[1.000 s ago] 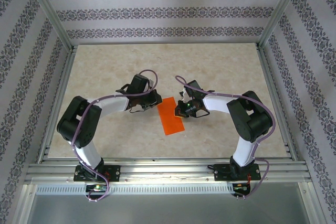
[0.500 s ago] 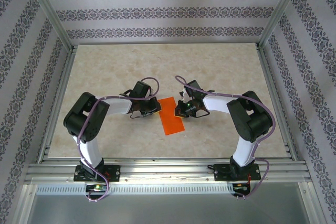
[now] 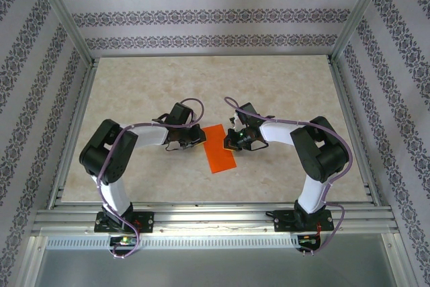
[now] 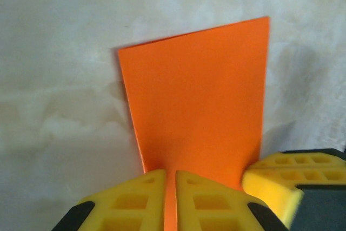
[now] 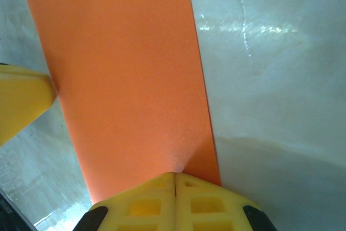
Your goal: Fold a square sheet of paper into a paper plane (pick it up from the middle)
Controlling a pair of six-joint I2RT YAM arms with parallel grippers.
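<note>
The square sheet of paper (image 3: 220,149) lies on the table as a bright orange rectangle, longer than it is wide. My left gripper (image 3: 200,139) sits at its left long edge. In the left wrist view the paper (image 4: 197,106) runs under my left gripper (image 4: 170,179), whose jaws stand a thin slit apart with orange showing in the slit. I cannot tell if that gripper pinches the sheet. My right gripper (image 3: 232,140) is at the opposite long edge. In the right wrist view my right gripper (image 5: 174,179) is shut, and the paper (image 5: 124,79) lies flat at its tips.
Pale marbled table (image 3: 282,85) lies all round the sheet, fenced by aluminium rails and patterned walls. One of the right gripper's fingertips (image 4: 286,179) shows beside my left jaws. A left fingertip (image 5: 21,101) touches the sheet's far edge in the right wrist view.
The left arm swung its gripper down and forward to the paper's left edge and is still moving. The right arm and the paper have stayed put.
</note>
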